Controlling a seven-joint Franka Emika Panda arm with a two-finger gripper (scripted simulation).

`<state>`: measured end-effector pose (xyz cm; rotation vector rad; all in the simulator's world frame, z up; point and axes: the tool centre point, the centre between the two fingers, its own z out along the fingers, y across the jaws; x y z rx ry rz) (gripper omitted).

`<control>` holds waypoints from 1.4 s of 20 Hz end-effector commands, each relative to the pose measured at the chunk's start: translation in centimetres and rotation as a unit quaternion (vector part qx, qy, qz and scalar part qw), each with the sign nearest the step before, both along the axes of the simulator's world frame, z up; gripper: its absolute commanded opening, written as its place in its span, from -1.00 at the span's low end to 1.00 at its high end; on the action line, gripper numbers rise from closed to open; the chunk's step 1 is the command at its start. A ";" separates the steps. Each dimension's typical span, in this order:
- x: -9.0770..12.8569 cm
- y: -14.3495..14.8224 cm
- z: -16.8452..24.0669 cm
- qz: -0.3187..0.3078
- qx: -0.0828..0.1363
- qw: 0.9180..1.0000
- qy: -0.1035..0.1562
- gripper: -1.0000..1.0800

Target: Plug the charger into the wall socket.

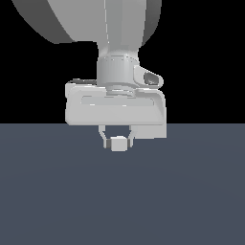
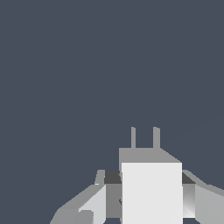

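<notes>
The charger [image 1: 117, 143] is a small off-white block held between my gripper's [image 1: 117, 141] two fingers, just above the dark grey floor. In the wrist view the charger [image 2: 151, 192] fills the space between the fingers, and its two thin prongs [image 2: 144, 138] stick out from its far end over bare floor. The gripper is shut on the block from both sides. The wall socket shows partly behind the hand's right side in the exterior view and is out of view in the wrist view.
The dark grey floor [image 1: 122, 201] spreads flat under the arm, with black background above it. The arm's wide pale hand body [image 1: 116, 107] hangs over the charger in the exterior view.
</notes>
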<state>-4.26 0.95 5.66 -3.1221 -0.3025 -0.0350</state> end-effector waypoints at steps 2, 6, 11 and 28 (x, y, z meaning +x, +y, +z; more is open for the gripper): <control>2.2 -3.4 1.6 -0.032 0.000 0.999 0.000 -1.00; 4.1 -6.4 2.9 -0.059 0.000 0.998 0.000 -1.00; 5.4 -8.8 3.9 -0.082 -0.001 0.997 0.000 -1.00; 6.6 -10.0 4.3 -0.092 -0.001 0.996 0.000 -1.00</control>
